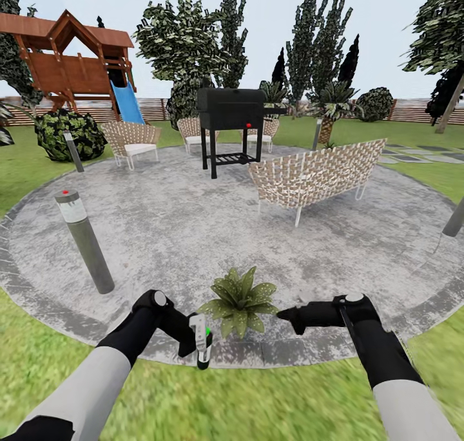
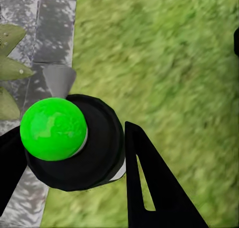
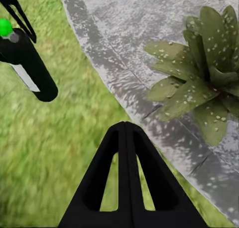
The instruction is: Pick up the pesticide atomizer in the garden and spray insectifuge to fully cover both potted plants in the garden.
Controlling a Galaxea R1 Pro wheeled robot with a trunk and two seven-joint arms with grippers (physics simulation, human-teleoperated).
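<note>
My left gripper (image 1: 201,349) is shut on the pesticide atomizer (image 1: 202,337), a slender dark cylinder with a white stripe; its top shows bright green here. It hangs upright over the patio's near edge, just left of a potted plant (image 1: 240,301). In the left wrist view the atomizer (image 2: 97,155) sits between the fingers (image 2: 142,178), and the plant's leaves (image 2: 9,68) edge in. My right gripper (image 1: 282,313) is shut on nothing, right of the plant. From the right wrist I see its fingers (image 3: 125,153) pressed together, the white-speckled plant (image 3: 199,83) and the atomizer (image 3: 27,63).
The round grey stone patio (image 1: 193,228) lies ahead, lawn (image 1: 245,402) under my arms. A grey red-topped lamp post (image 1: 84,238) stands front left, another post (image 1: 454,219) at the right. A wicker sofa (image 1: 316,174), black grill (image 1: 231,129), chairs (image 1: 132,141) and playset (image 1: 71,61) are farther off.
</note>
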